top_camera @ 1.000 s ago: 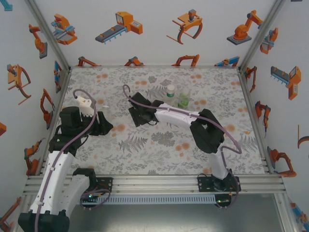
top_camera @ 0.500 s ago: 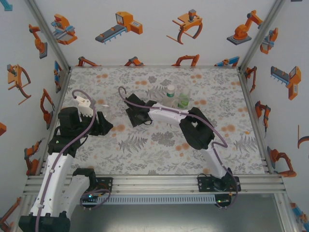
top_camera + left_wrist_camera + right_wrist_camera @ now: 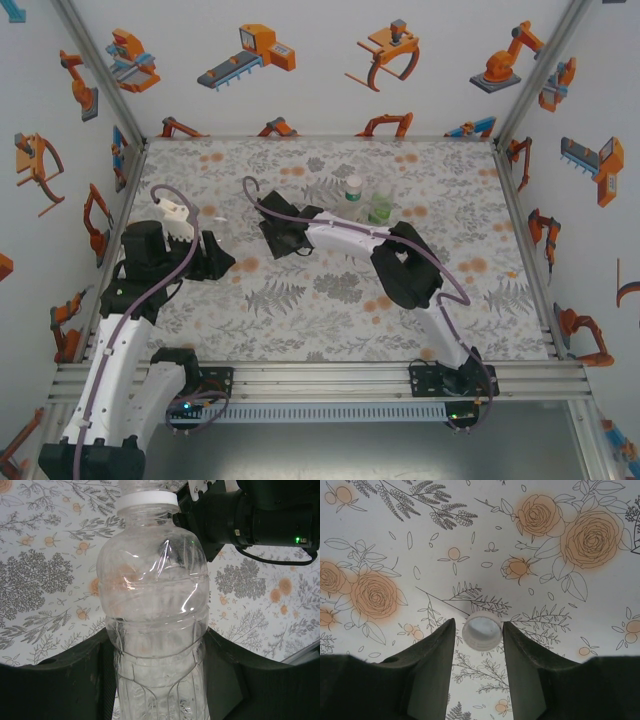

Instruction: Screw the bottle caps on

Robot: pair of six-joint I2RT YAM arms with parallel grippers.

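Picking up a cap looks like the step in hand. The right gripper point(image 3: 478, 629) has its jaws spread to either side of a small round white plastic cap point(image 3: 481, 631) lying on the floral table cover point(image 3: 545, 580) (gaps look narrow). The left gripper point(image 3: 157, 672) pinches a clear plastic bottle point(image 3: 155, 595) between its jaws. Next comes a square pinch, a lift, then lining the cap up over the bottle's neck.

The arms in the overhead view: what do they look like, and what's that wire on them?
Both the left arm and the right arm have white shells with chunky black joints. A purple cable loops along each. Their fingers are dark, blunt wedges.
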